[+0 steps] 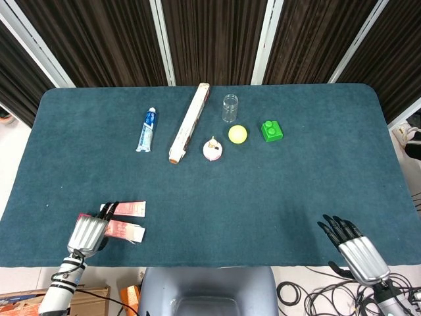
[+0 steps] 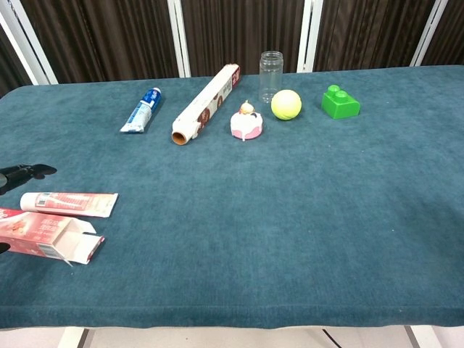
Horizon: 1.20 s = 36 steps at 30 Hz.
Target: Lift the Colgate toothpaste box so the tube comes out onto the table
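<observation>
The red Colgate box (image 1: 125, 231) (image 2: 43, 235) lies flat near the table's front left edge, its open flap end pointing right. Just beyond it, the white and red toothpaste tube (image 1: 130, 209) (image 2: 69, 203) lies on the cloth outside the box. My left hand (image 1: 89, 232) is over the box's left end. Its dark fingers (image 2: 18, 172) are spread and stand well clear of the box in the chest view, so it looks open. My right hand (image 1: 355, 249) hangs off the front right edge with fingers extended and nothing in it.
At the back of the table lie a blue toothpaste tube (image 1: 146, 130), a long wrap box (image 1: 189, 122), a clear jar (image 1: 229, 107), a yellow ball (image 1: 237, 133), a green brick (image 1: 271, 130) and a small pink and white toy (image 1: 213, 149).
</observation>
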Tool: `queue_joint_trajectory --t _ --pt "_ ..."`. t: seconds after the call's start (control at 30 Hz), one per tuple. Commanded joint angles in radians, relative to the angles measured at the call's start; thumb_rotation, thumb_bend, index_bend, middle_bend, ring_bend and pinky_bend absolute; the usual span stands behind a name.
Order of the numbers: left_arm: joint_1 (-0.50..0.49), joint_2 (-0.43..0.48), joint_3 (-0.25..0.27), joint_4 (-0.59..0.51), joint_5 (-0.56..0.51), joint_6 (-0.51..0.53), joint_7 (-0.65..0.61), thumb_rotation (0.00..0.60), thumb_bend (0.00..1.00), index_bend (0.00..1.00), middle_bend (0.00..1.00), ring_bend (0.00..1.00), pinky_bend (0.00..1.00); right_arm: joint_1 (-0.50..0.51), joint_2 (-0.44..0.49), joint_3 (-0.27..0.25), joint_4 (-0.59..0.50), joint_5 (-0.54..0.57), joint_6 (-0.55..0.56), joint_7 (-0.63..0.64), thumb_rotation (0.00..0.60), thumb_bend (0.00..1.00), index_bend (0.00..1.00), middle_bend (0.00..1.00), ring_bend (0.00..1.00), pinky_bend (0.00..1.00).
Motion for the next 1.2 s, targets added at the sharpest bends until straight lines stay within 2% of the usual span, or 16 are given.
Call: queue_joint_trajectory --t 0.03,0.13,0.2,0.27,0.37,0.63,0.7,0.9,1.2 --pt "0.025 0.025 -0.002 -0.006 0.048 0.037 -0.035 0.600 0.24 0.00 0.06 0.42 0.84 -0.001 -0.001 0.002 -0.001 0.001 0.004 0.001 0.600 0.19 0.07 0.00 0.00 0.14" --pt "0.055 0.071 -0.004 -0.027 0.129 0.102 -0.114 0.600 0.24 0.00 0.02 0.31 0.74 -0.005 -0.004 0.006 0.004 -0.004 0.024 0.016 0.600 0.19 0.07 0.00 0.00 0.14" --pt "0.070 0.109 0.006 -0.028 0.196 0.129 -0.192 0.600 0.24 0.00 0.01 0.24 0.61 -0.010 -0.007 0.009 0.009 -0.007 0.039 0.028 0.600 0.19 0.07 0.00 0.00 0.14" --pt "0.078 0.171 0.034 -0.008 0.284 0.139 -0.305 0.600 0.24 0.00 0.00 0.13 0.40 -0.019 -0.012 0.017 0.012 -0.001 0.063 0.041 0.600 0.19 0.07 0.00 0.00 0.14" --pt "0.098 0.245 0.070 0.034 0.340 0.140 -0.447 0.600 0.24 0.00 0.00 0.03 0.21 -0.033 -0.024 0.028 0.016 0.007 0.096 0.048 0.600 0.19 0.07 0.00 0.00 0.14" --pt "0.207 0.253 0.070 0.108 0.313 0.192 -0.615 0.600 0.25 0.00 0.00 0.02 0.19 -0.081 -0.080 0.055 0.045 -0.002 0.210 0.043 0.600 0.20 0.07 0.00 0.00 0.14" --pt "0.220 0.260 0.064 0.111 0.306 0.196 -0.600 0.600 0.26 0.00 0.00 0.02 0.19 -0.092 -0.097 0.064 0.057 -0.004 0.236 0.034 0.600 0.20 0.07 0.00 0.00 0.14" --pt "0.285 0.237 0.001 0.083 0.234 0.268 -0.529 0.600 0.26 0.00 0.00 0.02 0.19 -0.108 -0.122 0.080 0.069 0.012 0.262 0.021 0.600 0.20 0.07 0.00 0.00 0.14" --pt "0.294 0.260 -0.011 0.056 0.243 0.209 -0.556 0.600 0.26 0.00 0.00 0.02 0.19 -0.104 -0.117 0.071 0.059 0.009 0.232 -0.001 0.600 0.20 0.07 0.00 0.00 0.14"
